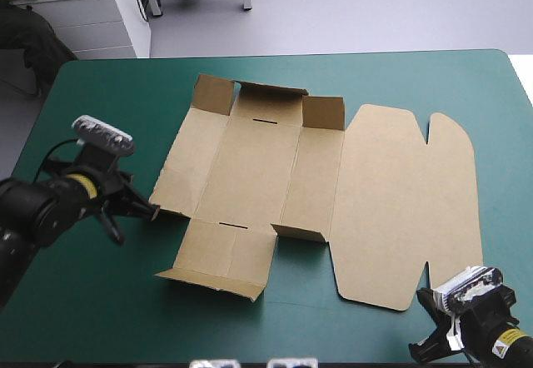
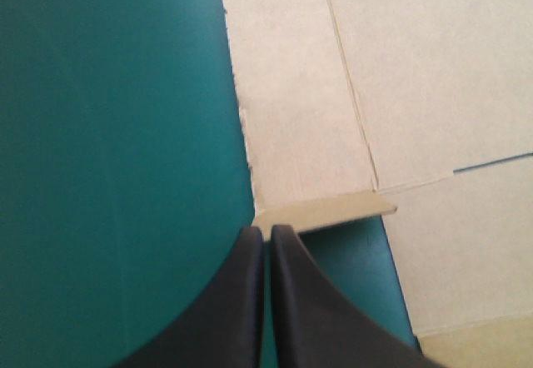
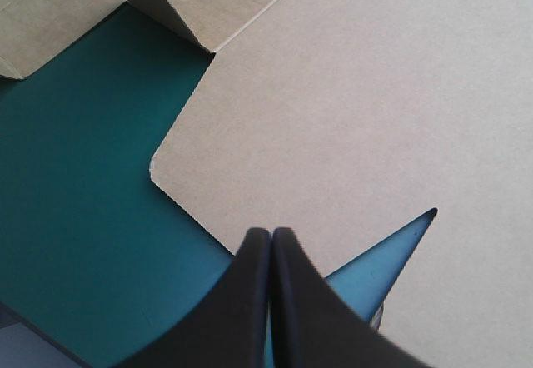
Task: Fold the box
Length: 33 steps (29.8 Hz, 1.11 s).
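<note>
At box (image 1: 250, 168) left edge, left end effector (image 1: 155, 211) closed, perhaps touching.

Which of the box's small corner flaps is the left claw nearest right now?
The near-left corner flap, just ahead of the shut left claw. The other three sit at the far edge of the box or toward its lid side.

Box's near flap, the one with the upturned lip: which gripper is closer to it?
Left. The left gripper, shut, sits at the box's left edge, right beside the near flap. The right gripper, shut, is at the lid panel's near edge, much farther off.
</note>
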{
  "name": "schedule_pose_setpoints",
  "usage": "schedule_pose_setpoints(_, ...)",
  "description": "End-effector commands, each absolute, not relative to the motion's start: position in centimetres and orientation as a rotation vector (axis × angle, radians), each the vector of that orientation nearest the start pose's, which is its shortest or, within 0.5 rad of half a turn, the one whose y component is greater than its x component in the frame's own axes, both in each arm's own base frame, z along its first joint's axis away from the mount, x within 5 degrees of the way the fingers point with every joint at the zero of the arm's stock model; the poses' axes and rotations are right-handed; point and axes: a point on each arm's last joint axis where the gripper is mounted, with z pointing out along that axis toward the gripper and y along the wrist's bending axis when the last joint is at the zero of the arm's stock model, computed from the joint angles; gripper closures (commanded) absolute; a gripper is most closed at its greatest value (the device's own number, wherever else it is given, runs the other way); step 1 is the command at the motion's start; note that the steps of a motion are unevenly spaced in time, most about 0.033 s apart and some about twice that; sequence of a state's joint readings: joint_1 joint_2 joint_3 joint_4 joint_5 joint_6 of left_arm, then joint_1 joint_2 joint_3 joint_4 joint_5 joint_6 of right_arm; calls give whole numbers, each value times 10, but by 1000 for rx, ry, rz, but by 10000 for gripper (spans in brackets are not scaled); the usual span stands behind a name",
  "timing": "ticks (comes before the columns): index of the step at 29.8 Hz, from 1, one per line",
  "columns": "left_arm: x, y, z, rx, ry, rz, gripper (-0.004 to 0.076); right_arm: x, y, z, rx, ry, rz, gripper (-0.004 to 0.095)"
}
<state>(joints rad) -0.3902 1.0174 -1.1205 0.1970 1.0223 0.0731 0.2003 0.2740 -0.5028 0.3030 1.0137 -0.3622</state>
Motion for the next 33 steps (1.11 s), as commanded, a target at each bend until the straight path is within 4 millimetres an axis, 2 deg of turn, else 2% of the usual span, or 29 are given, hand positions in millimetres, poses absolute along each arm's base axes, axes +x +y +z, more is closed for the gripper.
schedule_pose_setpoints(1, 215, -71, 410, 648, 2249, 40, 703, 36, 31, 291, -554, 2101, 297, 927)
schedule_pose_setpoints(5, 241, -63, 414, 627, 2276, -126, 703, 36, 31, 291, -554, 2101, 297, 927)
schedule_pose_setpoints(8, 255, -42, 407, 576, 2324, -357, 703, 36, 31, 291, -554, 2101, 297, 927)
schedule_pose_setpoints(10, 261, -25, 401, 541, 2346, -544, 703, 36, 31, 291, -554, 2101, 297, 927)
schedule_pose_setpoints(12, 263, -13, 397, 495, 2364, -659, 703, 36, 31, 291, -554, 2101, 297, 927)
schedule_pose_setpoints(16, 273, 13, 390, 327, 2389, -655, 708, 36, 31, 291, -554, 2101, 297, 927)
schedule_pose_setpoints(21, 281, 22, 383, 282, 2400, -613, 707, 36, 31, 291, -554, 2101, 297, 927)
schedule_pose_setpoints(23, 288, 28, 377, 274, 2416, -546, 702, 36, 31, 291, -554, 2101, 297, 927)
schedule_pose_setpoints(25, 297, 35, 364, 267, 2467, -494, 652, 36, 31, 291, -554, 2101, 297, 927)
schedule_pose_setpoints(31, 328, 47, 311, 242, 2640, -554, 328, 36, 31, 291, -554, 2101, 297, 927)
schedule_pose_setpoints(33, 338, 50, 295, 220, 2671, -581, 260, 36, 31, 291, -554, 2101, 297, 927)
